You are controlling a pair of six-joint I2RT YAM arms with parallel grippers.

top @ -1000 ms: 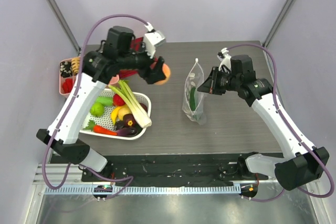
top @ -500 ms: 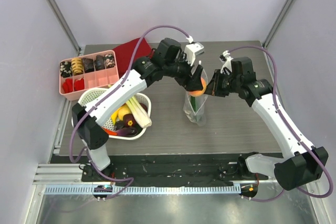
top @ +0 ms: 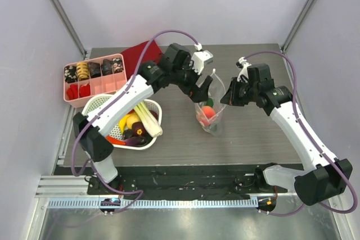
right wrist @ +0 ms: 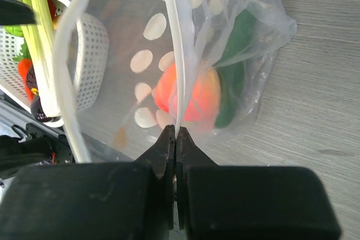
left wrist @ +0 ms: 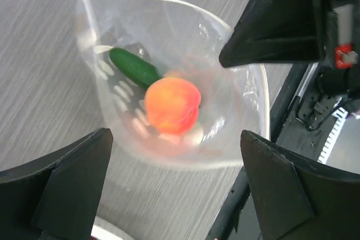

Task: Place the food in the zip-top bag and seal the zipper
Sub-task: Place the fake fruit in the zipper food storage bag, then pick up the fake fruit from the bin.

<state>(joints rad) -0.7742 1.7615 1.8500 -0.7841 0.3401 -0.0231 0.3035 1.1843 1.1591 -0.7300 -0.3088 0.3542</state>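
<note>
The clear dotted zip-top bag (top: pixel 210 108) stands open on the table. The peach (top: pixel 208 114) lies inside it beside the green cucumber (left wrist: pixel 134 67). My left gripper (top: pixel 203 87) is open and empty just above the bag's mouth; in its wrist view (left wrist: pixel 175 133) the peach (left wrist: pixel 172 105) sits below the spread fingers. My right gripper (top: pixel 229 95) is shut on the bag's mouth edge, pinching the zipper strip (right wrist: pixel 174 54) between its tips (right wrist: pixel 175 130). The peach (right wrist: pixel 194 94) and cucumber (right wrist: pixel 236 43) show through the plastic. The leek (top: pixel 144 112), banana (top: pixel 133 121) and eggplant (top: pixel 137 136) lie in the white basket (top: pixel 159 117).
A pink compartment tray (top: pixel 93 86) stands at the far left and a red cloth (top: pixel 139 54) to the right of it. The basket (right wrist: pixel 93 54) is close to the left of the bag. The right gripper's black body (left wrist: pixel 281 21) hangs over the bag's rim.
My left arm swung right from above the basket to the bag with the peach and opened. The peach dropped into the bag. The bag's mouth spread wider.
</note>
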